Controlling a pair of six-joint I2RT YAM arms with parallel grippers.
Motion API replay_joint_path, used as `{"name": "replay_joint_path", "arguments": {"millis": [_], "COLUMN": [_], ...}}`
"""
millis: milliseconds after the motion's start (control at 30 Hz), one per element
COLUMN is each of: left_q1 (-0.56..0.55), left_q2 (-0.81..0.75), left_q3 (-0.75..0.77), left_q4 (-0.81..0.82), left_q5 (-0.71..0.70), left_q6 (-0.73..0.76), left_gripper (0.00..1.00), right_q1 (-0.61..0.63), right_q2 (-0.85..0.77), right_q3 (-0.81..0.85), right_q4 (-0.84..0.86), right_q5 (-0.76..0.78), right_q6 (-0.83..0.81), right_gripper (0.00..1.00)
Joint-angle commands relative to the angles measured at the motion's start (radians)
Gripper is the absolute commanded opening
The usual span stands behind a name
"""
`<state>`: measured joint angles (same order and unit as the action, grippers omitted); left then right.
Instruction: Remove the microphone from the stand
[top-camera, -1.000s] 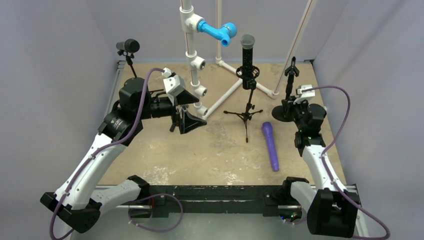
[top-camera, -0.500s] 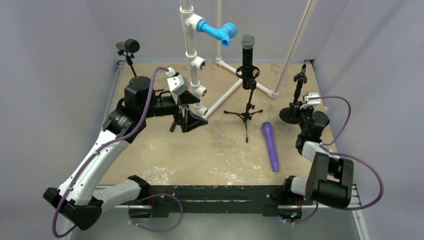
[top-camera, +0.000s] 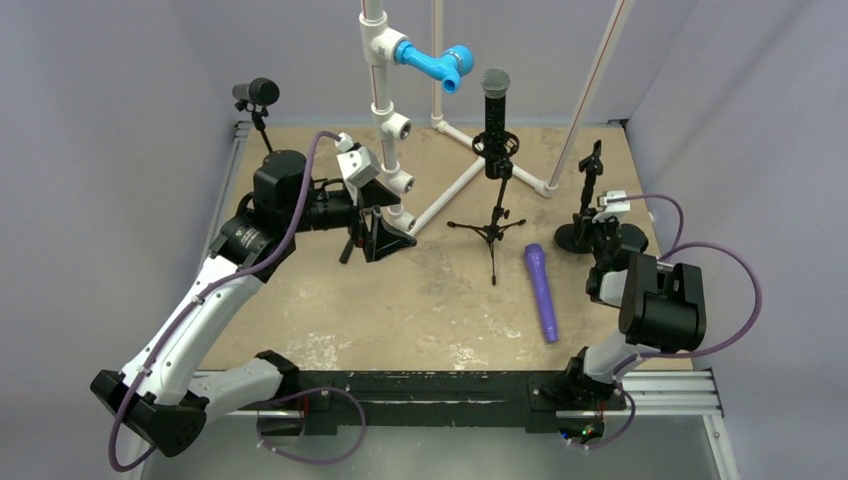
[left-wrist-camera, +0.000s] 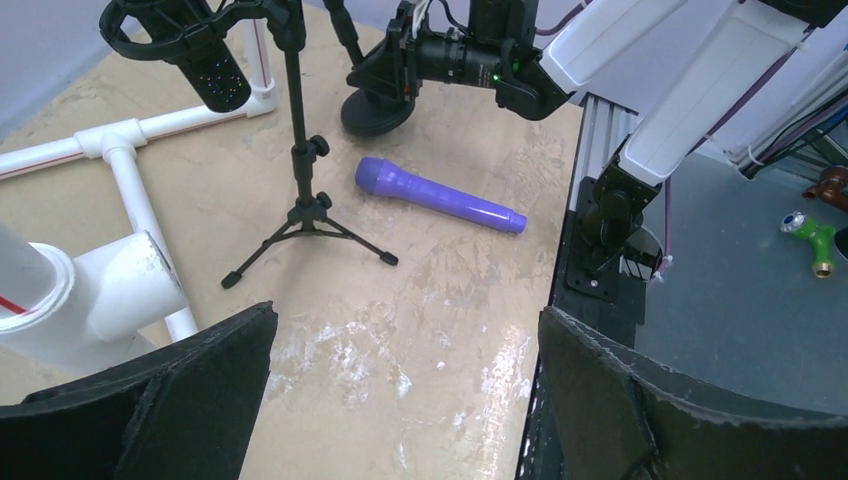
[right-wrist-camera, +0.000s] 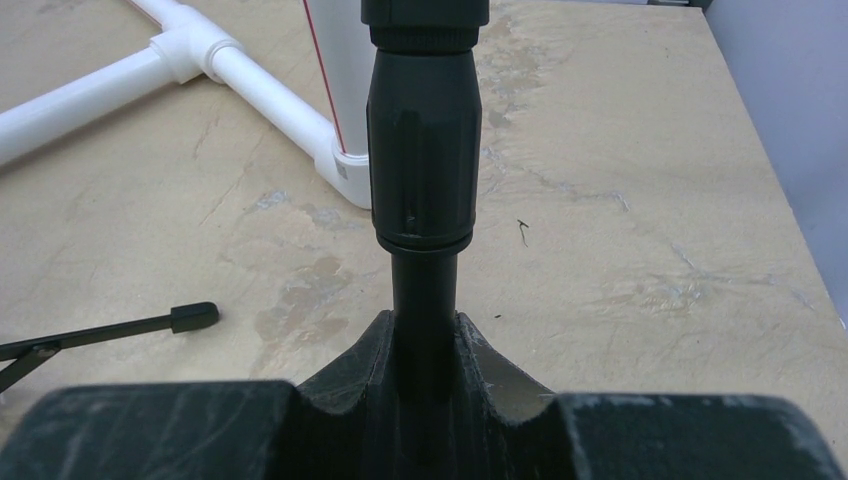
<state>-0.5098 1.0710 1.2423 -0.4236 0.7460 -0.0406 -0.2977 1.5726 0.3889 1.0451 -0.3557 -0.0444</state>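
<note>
1. The right claw (right-wrist-camera: 424, 345) is clamped on the lower pole of the round-base stand (top-camera: 590, 185). Its wrist view shows both fingers pressed against the black tube just under the collar.
2. Over the last second the right arm (top-camera: 655, 300) has folded, with its elbow rising and drawing back toward its base. The top of the held stand swung out to the right and has now come back nearer upright. The stand's round foot, just below the claw, has barely shifted.
3. The left claw (left-wrist-camera: 405, 390) hangs with its jaws wide apart and holds nothing. It has only crept a little, and the white pipe frame (left-wrist-camera: 120, 290) sits just beside its left finger.
4. The purple microphone (top-camera: 541, 292) lies flat on the table (top-camera: 420, 310). It is to the left of the right claw and nearer the arm bases, and it lies ahead of the left claw. It touches neither claw nor stand and has not moved.
5. A black microphone (top-camera: 495, 110) sits upright in a tripod stand (top-camera: 492, 235) between the two claws, with neither claw on it.
6. The clip (top-camera: 597, 152) above the right claw looks empty, though it is too small to be sure. If it is empty, the purple microphone is already out and the right arm is only resettling the stand, so the task seems nearly done. The black microphone would remain only if it is the one meant.
</note>
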Motion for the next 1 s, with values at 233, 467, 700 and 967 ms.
{"name": "replay_joint_path", "arguments": {"millis": [233, 467, 700, 967], "left_q1": [0.013, 0.016, 0.019, 0.021], "left_q2": [0.033, 0.021, 0.005, -0.007], "left_q3": [-0.004, -0.006, -0.004, -0.006], "left_q4": [0.066, 0.056, 0.051, 0.054], "left_q5": [0.029, 0.036, 0.044, 0.05], "left_q6": [-0.018, -0.018, -0.02, -0.024], "left_gripper": [1.0, 1.0, 1.0, 1.0], "right_q1": [-0.006, -0.007, -0.009, -0.014], "right_q2": [0.086, 0.109, 0.084, 0.024], "right_q3": [0.053, 0.031, 0.01, 0.019], "right_q4": [0.283, 0.282, 0.216, 0.049], "right_q5": [0.009, 0.04, 0.059, 0.033], "right_q6": [-0.025, -0.113, -0.18, -0.232], "right_gripper": [0.0, 0.0, 0.07, 0.14]}}
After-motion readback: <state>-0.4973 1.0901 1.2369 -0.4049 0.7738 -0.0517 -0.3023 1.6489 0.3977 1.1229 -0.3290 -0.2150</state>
